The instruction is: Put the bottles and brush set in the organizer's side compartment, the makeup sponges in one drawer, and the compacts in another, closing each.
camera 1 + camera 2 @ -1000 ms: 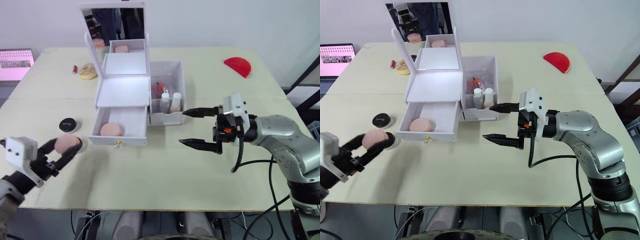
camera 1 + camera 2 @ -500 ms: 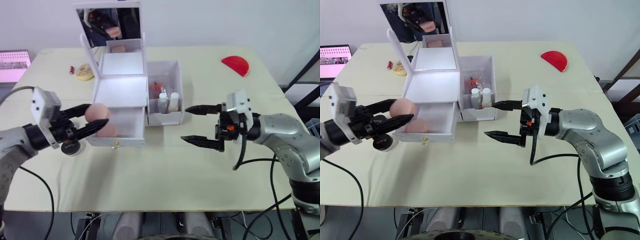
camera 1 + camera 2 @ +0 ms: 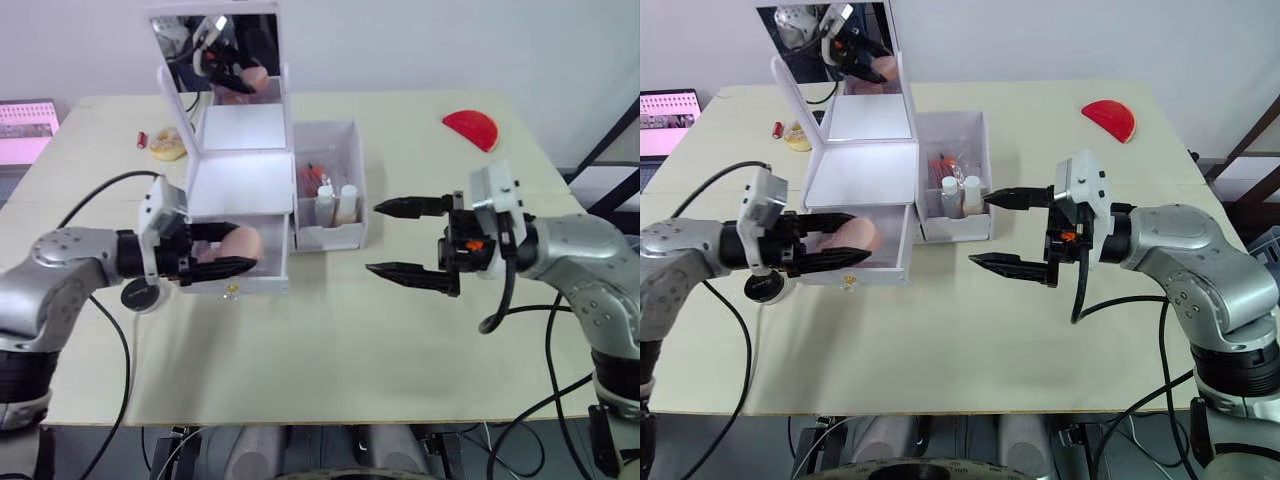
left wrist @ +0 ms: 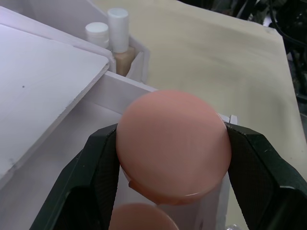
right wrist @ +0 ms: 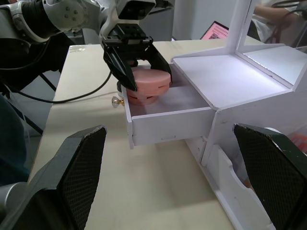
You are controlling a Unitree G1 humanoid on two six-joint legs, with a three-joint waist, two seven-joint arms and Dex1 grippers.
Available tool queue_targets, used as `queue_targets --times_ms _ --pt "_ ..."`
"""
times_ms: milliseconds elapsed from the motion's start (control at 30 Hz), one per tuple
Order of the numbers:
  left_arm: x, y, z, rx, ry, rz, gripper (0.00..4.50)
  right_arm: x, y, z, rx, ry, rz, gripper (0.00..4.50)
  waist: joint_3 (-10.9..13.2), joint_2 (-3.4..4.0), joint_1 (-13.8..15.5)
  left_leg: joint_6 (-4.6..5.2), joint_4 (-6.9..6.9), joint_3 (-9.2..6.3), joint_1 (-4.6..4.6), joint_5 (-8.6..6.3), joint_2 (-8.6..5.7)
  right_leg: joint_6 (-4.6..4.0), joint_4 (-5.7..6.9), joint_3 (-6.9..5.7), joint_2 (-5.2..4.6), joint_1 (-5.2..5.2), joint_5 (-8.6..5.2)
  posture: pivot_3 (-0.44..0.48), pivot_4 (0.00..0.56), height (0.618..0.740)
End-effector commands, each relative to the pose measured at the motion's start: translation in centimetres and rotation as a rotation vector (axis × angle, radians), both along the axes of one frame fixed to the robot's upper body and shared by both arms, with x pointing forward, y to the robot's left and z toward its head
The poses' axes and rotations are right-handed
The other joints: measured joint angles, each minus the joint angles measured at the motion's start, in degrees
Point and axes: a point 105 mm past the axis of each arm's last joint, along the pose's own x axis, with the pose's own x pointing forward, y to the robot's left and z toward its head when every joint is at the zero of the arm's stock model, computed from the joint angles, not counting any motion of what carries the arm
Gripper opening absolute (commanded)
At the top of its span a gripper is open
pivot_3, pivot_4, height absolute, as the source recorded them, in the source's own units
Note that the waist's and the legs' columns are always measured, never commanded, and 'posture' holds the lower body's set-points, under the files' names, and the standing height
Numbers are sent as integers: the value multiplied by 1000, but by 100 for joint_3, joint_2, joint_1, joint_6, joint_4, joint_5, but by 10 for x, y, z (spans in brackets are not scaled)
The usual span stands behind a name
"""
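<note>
In the head views, over the open lower drawer (image 3: 240,262) of the organizer (image 3: 245,180), the left gripper (image 3: 224,250) pinches a makeup sponge (image 3: 241,243); at three o'clock, the right gripper (image 3: 405,240) gapes empty above the worktop (image 3: 330,340). In the left wrist view, fingers (image 4: 91,167) clamp that sponge above a second sponge (image 4: 141,217)

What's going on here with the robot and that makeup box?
The left gripper is shut on a pink makeup sponge and holds it over the organizer's open lower drawer, where another sponge already lies. The right gripper hovers open beside the side compartment, which holds the bottles. Two black-lidded compacts sit on the table.
</note>
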Motion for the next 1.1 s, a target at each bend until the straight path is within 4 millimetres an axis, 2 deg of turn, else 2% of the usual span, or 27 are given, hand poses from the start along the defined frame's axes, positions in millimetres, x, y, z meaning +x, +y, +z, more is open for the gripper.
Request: queue_targets --times_ms 33,333,400,467,800,967,1067,1100 --pt "0 -4 7 4 -41 -29 2661 -6 0 9 9 -45 2 4500 0 0 -2 0 0 2 0 0 0 1 0 2 0 0 1 0 150 739" --pt "3 -6 8 -11 -39 -37 2661 -5 -1 7 3 -52 -21 4500 0 0 1 0 3 7 1 0 1 6 1 6 0 -1 4 0 150 739" --pt "4 -7 9 -15 -43 -34 3705 -4 -1 6 3 -52 -23 4500 0 -1 0 0 3 9 1 0 1 9 0 7 0 -1 5 0 150 739" --pt "5 -8 10 -16 -44 -31 4488 -4 0 6 3 -54 -25 4500 0 0 0 0 3 8 1 0 1 9 1 7 0 -1 6 0 150 739" --pt "6 2 26 -29 -75 8 4488 -2 1 5 7 -56 -29 4500 0 0 -9 0 5 10 2 1 1 13 1 9 0 -1 8 0 150 739" --pt "-14 16 41 -67 -61 33 4488 -2 1 2 4 -55 -39 4500 0 -1 -68 0 4 11 2 1 2 16 1 11 0 -3 10 0 150 739" --pt "-36 24 37 -44 5 14 3722 -2 1 2 7 -52 -41 4500 0 -1 -130 0 3 13 2 1 3 17 1 13 0 -3 10 0 150 739" --pt "-44 27 34 -28 36 5 3244 -2 1 1 8 -50 -42 4500 0 -1 -149 0 3 13 2 1 4 16 1 14 0 -3 10 0 150 739"
